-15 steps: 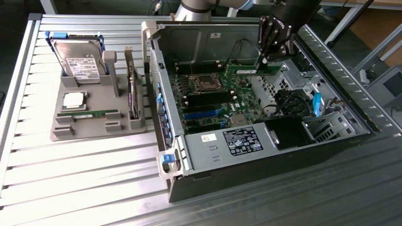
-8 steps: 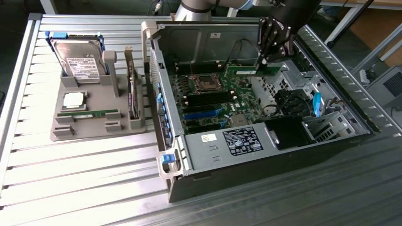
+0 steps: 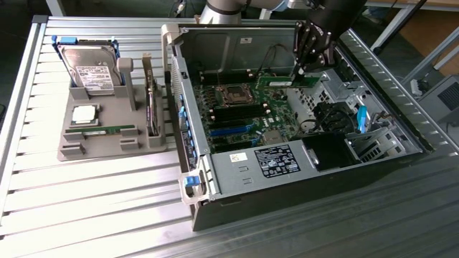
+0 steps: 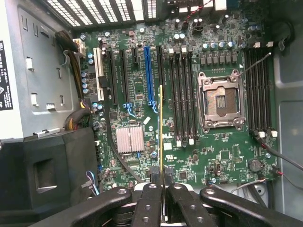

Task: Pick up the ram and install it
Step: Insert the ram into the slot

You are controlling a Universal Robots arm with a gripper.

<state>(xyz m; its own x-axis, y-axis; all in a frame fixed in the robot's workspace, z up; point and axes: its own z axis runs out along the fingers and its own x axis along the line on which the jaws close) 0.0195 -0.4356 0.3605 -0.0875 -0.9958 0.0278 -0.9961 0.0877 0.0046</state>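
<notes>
Wrist view catching the gripper [image 4: 162, 198] clamping the ram [image 4: 161, 137] edge-on, hanging well above the motherboard [image 4: 142, 109] near the empty black memory slots [image 4: 182, 94] beside the CPU socket [image 4: 218, 101], probably for lining it up with one.

thin green ram stick with gold edge [image 3: 288, 81] | black metal gripper [image 3: 305, 67] | green motherboard [image 4: 227, 156], black slots, one blue slot [image 4: 149, 75], one white slot [image 4: 100, 71] | silver finned heatsink [image 4: 129, 139] | grey plastic parts tray [image 3: 107, 145] | silver hard drive with white label [image 3: 91, 67] | blue case latches [image 3: 191, 181] | ribbed silver metal table [image 3: 86, 204]
</notes>
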